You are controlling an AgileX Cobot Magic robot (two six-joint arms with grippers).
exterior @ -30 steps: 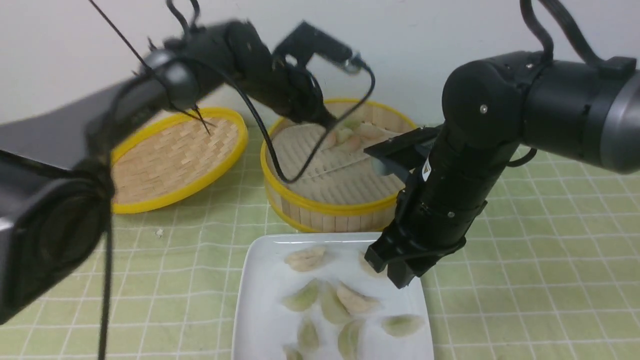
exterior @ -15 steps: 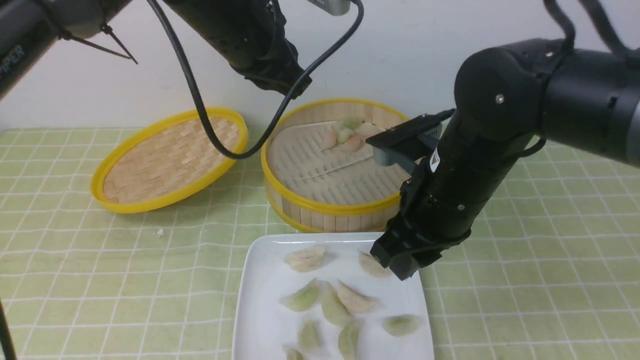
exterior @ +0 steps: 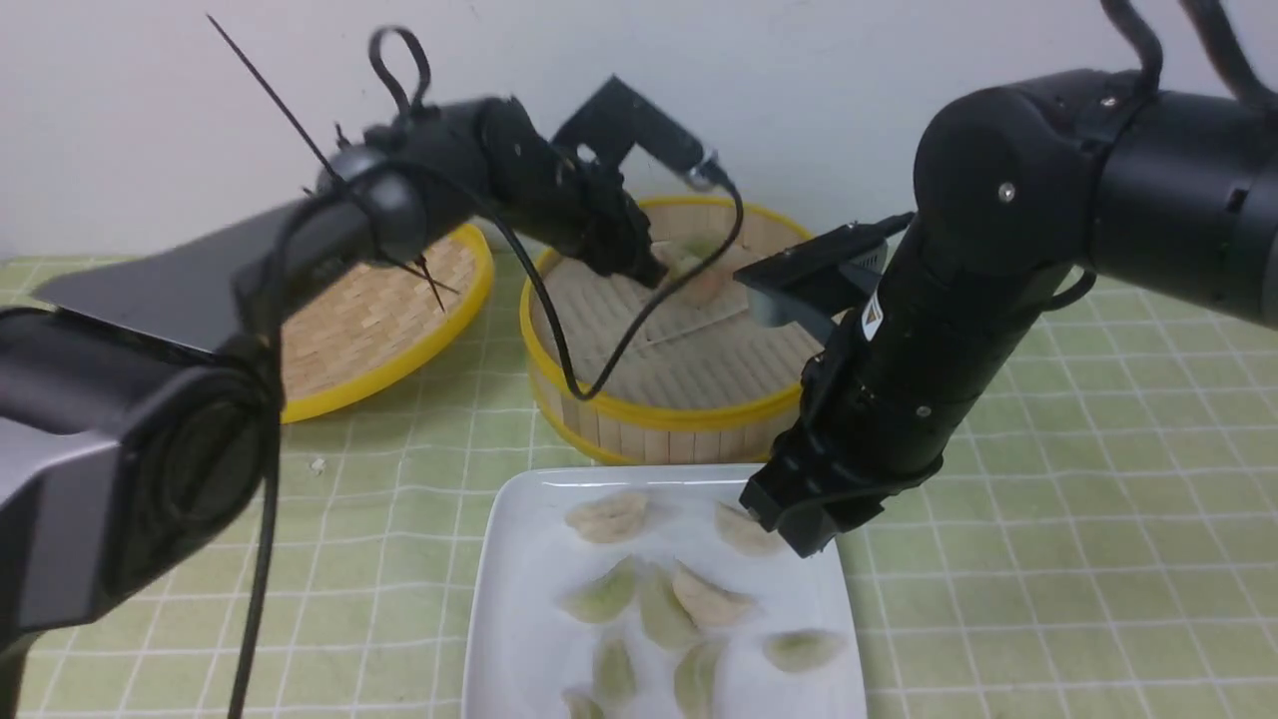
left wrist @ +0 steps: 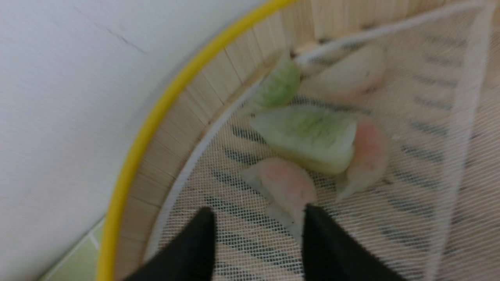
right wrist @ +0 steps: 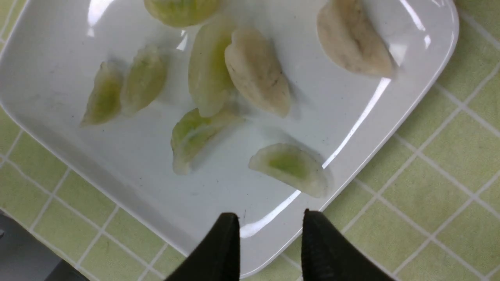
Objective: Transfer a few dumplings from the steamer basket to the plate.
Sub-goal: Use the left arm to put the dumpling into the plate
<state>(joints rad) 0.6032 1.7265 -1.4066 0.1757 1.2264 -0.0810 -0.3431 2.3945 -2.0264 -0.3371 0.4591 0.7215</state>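
Left jaws parted; back inside steamer basket [exterior: 654,417]

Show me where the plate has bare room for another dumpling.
Bare: the strip inside the plate's left rim, beside the green dumpling. Crowded: the middle cluster and the near edge.

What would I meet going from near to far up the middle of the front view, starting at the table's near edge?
plate with dumplings → steamer basket → back wall
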